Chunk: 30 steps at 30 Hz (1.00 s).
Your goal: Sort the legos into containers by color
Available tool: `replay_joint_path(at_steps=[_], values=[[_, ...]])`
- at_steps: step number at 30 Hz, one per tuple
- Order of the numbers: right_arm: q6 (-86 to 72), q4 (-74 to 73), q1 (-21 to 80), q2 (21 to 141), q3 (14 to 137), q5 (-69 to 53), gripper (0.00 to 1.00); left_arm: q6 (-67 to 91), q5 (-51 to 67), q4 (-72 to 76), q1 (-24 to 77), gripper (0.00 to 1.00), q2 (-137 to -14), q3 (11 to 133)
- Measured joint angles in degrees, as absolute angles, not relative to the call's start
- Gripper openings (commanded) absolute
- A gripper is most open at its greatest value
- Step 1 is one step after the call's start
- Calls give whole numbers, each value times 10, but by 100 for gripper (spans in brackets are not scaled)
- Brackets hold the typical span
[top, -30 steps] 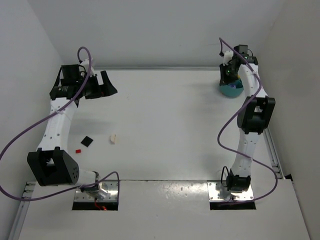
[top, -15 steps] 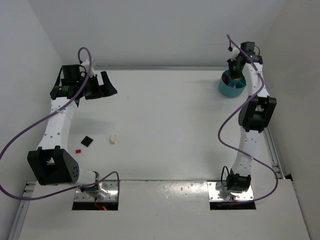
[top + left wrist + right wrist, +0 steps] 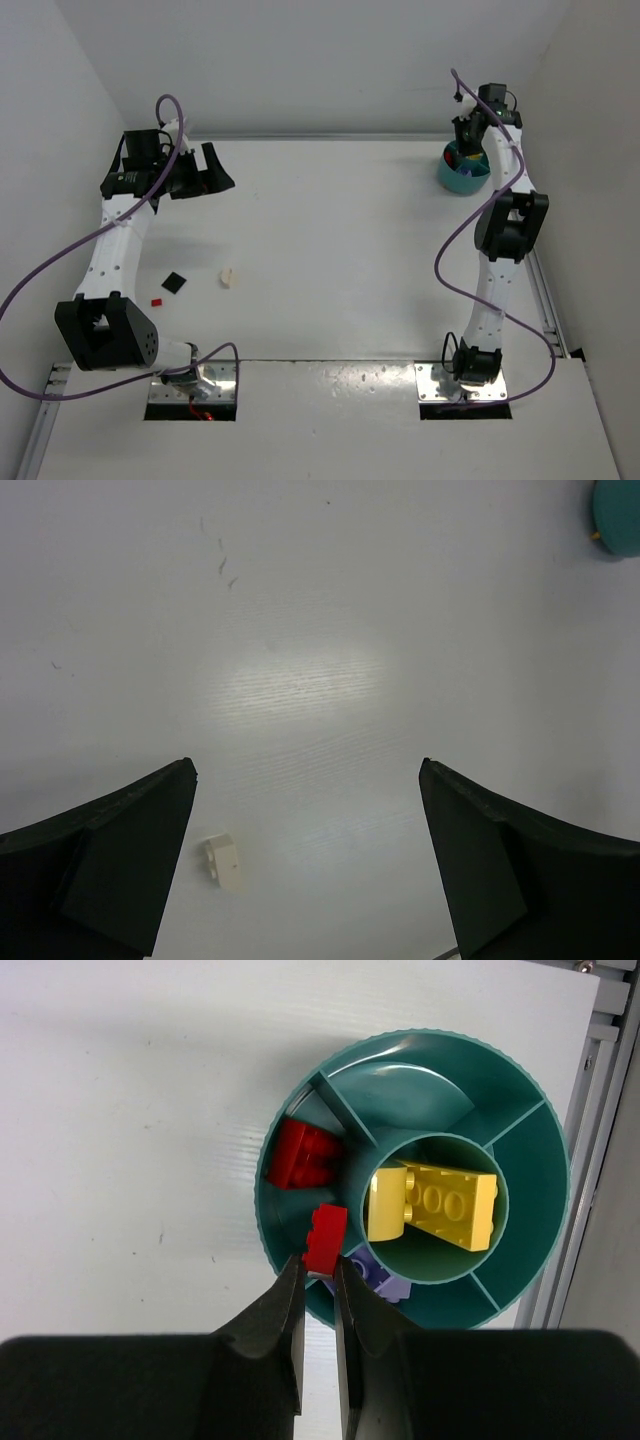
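Left jaws: my left gripper hangs in the upper left of the top view, fingers spread wide with nothing between them.
Loose stuff: a red lego and a black flat bit lie lower left in the top view, with a cream lego just right of them. None of it is sorted yet.
Right jaws: my right gripper is clenched on a small red brick, pinched by its lower end and hanging over the dish.
Dish: the teal dish sits upper right in the top view.
Inside: a second red brick is in the left wedge, yellow bricks in the round middle well, and a purple brick in the bottom wedge.
Step in hand: dropping the red one, I reckon.
Doing it right: my brick hangs about where the red wedge meets the purple one, and my fingers hide the divider. So I'd nudge toward the wrist view's upper left, get squarely over the red wedge, go low and open gently so nothing bounces next door.
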State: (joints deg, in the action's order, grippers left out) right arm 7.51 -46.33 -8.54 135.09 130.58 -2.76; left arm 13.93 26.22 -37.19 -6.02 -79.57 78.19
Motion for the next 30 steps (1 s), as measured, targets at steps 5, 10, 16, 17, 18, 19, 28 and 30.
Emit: replay_joint_path(at_steps=[5,10,16,17,18,19,28,30], values=[[75,-463,-85,1352,1306,-27,12,140,262,-372,-60,100,-796,781],[73,-459,-84,1362,1308,-25,23,140,260,-369,-60,100,-797,781],[70,-457,-81,1370,1311,-21,39,140,253,-368,-60,100,-797,775],[70,-456,-80,1370,1313,-20,40,140,251,-368,-60,100,-797,774],[70,-455,-80,1370,1315,-20,40,140,249,-367,-60,100,-797,772],[71,-455,-79,1370,1317,-19,41,140,247,-366,-60,100,-796,770],[69,-460,-74,1364,1316,-48,41,95,173,-389,-60,100,-778,762],[66,-468,-74,1348,1304,-71,41,58,137,-409,-61,100,-768,762]])
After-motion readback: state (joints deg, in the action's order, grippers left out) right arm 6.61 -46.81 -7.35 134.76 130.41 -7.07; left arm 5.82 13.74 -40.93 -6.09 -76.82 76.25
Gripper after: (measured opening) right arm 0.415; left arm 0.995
